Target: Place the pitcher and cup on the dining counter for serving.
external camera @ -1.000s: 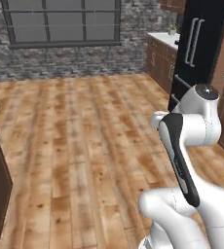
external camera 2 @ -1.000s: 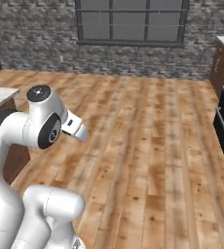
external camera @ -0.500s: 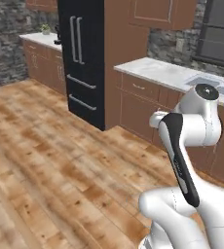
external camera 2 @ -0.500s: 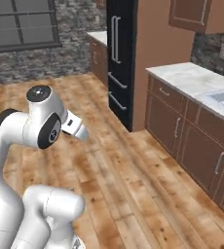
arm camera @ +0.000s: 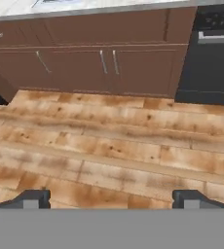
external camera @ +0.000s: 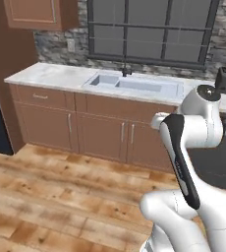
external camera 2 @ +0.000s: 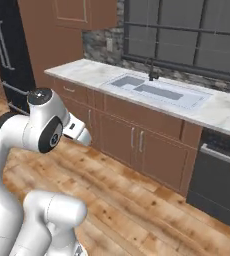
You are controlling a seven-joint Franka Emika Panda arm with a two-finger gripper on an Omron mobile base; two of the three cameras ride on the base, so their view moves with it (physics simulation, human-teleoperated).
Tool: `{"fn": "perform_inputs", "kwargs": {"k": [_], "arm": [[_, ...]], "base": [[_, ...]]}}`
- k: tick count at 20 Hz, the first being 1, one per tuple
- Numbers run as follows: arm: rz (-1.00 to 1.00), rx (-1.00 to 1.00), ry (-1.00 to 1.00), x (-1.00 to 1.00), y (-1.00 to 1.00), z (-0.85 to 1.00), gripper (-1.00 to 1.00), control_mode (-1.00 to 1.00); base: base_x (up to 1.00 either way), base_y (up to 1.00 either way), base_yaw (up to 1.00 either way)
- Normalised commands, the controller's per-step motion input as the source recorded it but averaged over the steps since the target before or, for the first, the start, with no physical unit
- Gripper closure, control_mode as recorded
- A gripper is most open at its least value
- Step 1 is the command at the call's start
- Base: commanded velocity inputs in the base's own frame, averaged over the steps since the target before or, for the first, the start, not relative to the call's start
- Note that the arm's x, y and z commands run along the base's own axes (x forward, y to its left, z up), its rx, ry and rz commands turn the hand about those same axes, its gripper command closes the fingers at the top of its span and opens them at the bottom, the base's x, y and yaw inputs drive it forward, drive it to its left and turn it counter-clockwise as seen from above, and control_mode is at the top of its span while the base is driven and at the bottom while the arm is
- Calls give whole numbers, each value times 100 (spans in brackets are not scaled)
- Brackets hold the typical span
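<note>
You are in the search step: the gripper [arm camera: 111, 198] has its fingers wide apart and holds nothing. Pitcher and cup are not found; check the worktop [external camera: 56, 75] by the sink [external camera: 134, 84].

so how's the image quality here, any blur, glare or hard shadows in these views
Left base view: soft and slightly blurry, even flat light, no glare on the marble worktop or sink. Right base view: equally soft, window dull grey, not blown out. Hand view: wood floor grain smeared, cabinet doors evenly lit, no cast shadows, gripper tips dark but clear.
</note>
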Motion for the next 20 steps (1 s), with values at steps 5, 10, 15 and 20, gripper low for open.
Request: {"fn": "perform_inputs", "kwargs": {"k": [5,10,15,20], "arm": [[0,0,0,0,0,0,-100,100],[0,0,0,0,0,0,-100,100],[0,0,0,0,0,0,-100,100],[0,0,0,0,0,0,-100,100]], "base": [[10,-76,-68],[68,-66,-50],[100,-70,-36],[100,-86,-35]]}}
